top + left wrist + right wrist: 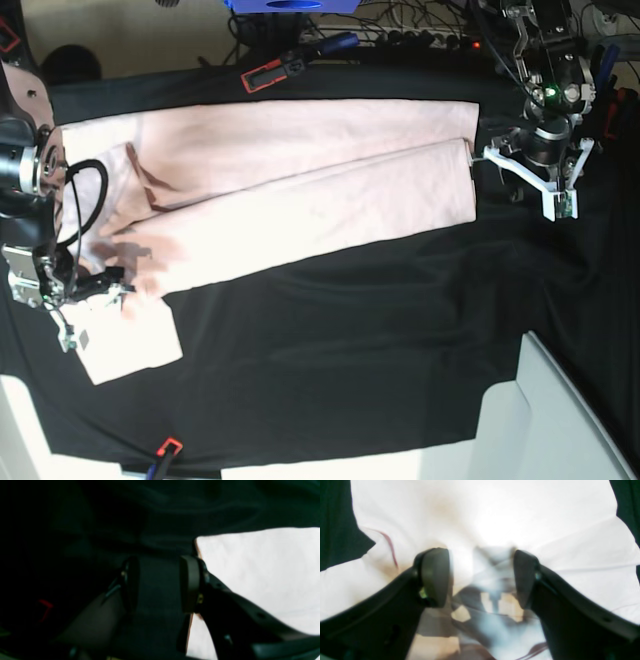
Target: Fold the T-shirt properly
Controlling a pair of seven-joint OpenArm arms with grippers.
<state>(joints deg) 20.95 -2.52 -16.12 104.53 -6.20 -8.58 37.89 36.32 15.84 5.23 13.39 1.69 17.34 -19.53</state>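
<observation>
Base view shows, going from left to right, first the right gripper [88, 290] at the left edge of the table. It is low over the T-shirt [300, 190], near the sleeve part that lies toward the front. The shirt is pale pink and lies across the black cloth [350, 350] in a long band, with one fold line running along its length. Its left end is wrinkled, and a square part [125, 345] sticks out to the front. At the right end of the shirt is the left gripper [520, 170], just beside the hem corner. A red clamp [266, 75] holds the cloth at the far edge, and another one [168, 447] is at the near edge.

Right wrist view shows the pads [435, 576] of the right gripper apart, with bunched, blurry shirt fabric [490, 580] between them. The fabric does not fill the gap, so the jaws are open and not yet pressed on it.

Left wrist view is very dark. The two pads [190, 582] of the left gripper stand apart with only black cloth [157, 585] in the gap. The right pad is just at the edge of the shirt [262, 567], which looks white here. The jaws are open and hold nothing.
</observation>
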